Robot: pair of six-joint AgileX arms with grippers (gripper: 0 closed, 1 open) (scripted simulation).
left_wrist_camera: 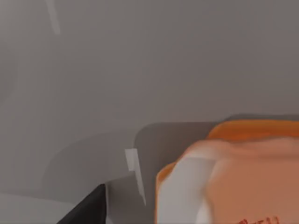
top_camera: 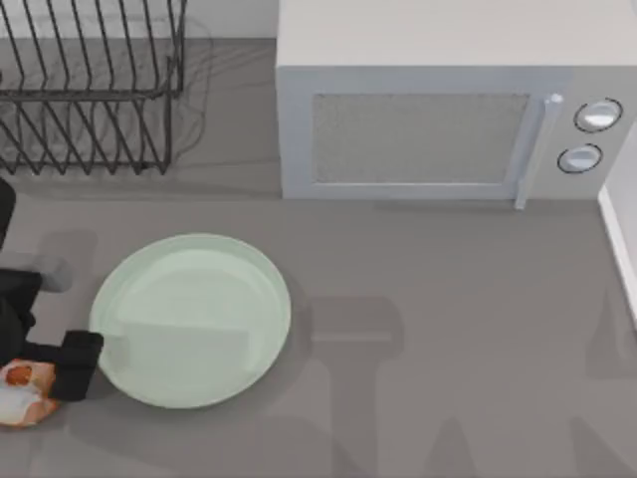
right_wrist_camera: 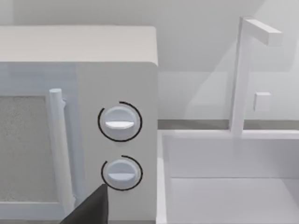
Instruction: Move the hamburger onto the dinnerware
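Grasp step in hand. Left claw (top_camera: 40, 383) at lower left of the top view, down at the hamburger (top_camera: 22, 391) on the worktop (top_camera: 448, 349), just beside the plate (top_camera: 191, 319). Whether clamped: cannot tell. Next, by judgement: secure hold, lift clear of the raised rim, carry rightward over the plate, release. Right arm parked facing the microwave (right_wrist_camera: 70, 116).

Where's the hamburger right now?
In the top view the hamburger sits at the table's near left edge, beside the left gripper and just left of the mint-green plate.
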